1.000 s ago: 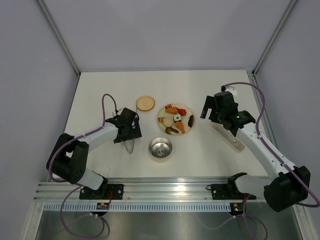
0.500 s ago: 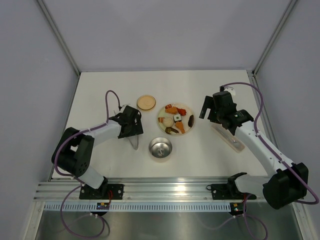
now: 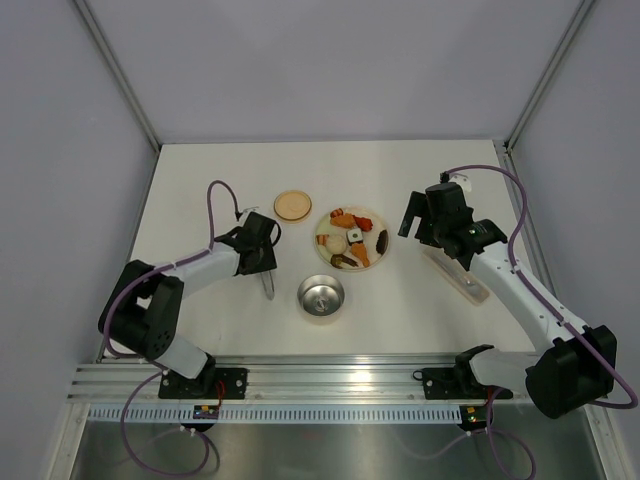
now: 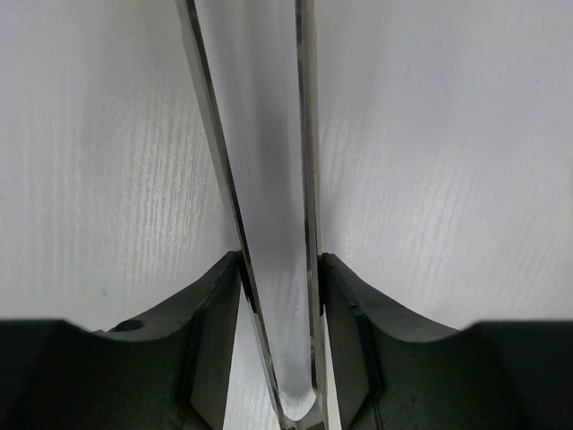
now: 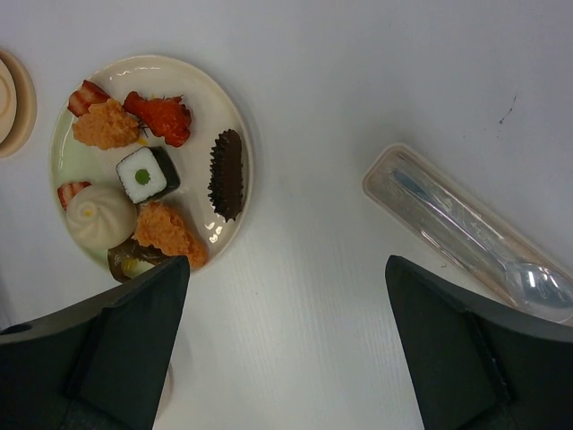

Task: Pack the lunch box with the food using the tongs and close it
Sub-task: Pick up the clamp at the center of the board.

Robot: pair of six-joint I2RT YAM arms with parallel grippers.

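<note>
The silver tongs point(image 3: 268, 289) lie on the table left of the steel lunch box point(image 3: 321, 295), which stands open with nothing in it. My left gripper point(image 3: 260, 262) is down over them. In the left wrist view both black fingers point(image 4: 210, 309) press against the two slim arms of the tongs point(image 4: 307, 152) near their joined end, so the gripper point(image 4: 280, 269) is shut on them. The food point(image 5: 148, 175) sits on a cream plate point(image 3: 373, 218) behind the lunch box. The tan wooden lid point(image 3: 292, 205) lies left of the plate. My right gripper point(image 3: 420, 225) hovers open to the right of the plate, holding nothing.
A clear plastic case point(image 5: 466, 233) with a spoon inside lies right of the plate, under my right arm. The lid's edge point(image 5: 9, 98) shows at the far left of the right wrist view. Walls enclose the table on three sides.
My left gripper has slid slightly back and its fingers have closed in onto the tongs' two arms. The right arm has hardly moved.
</note>
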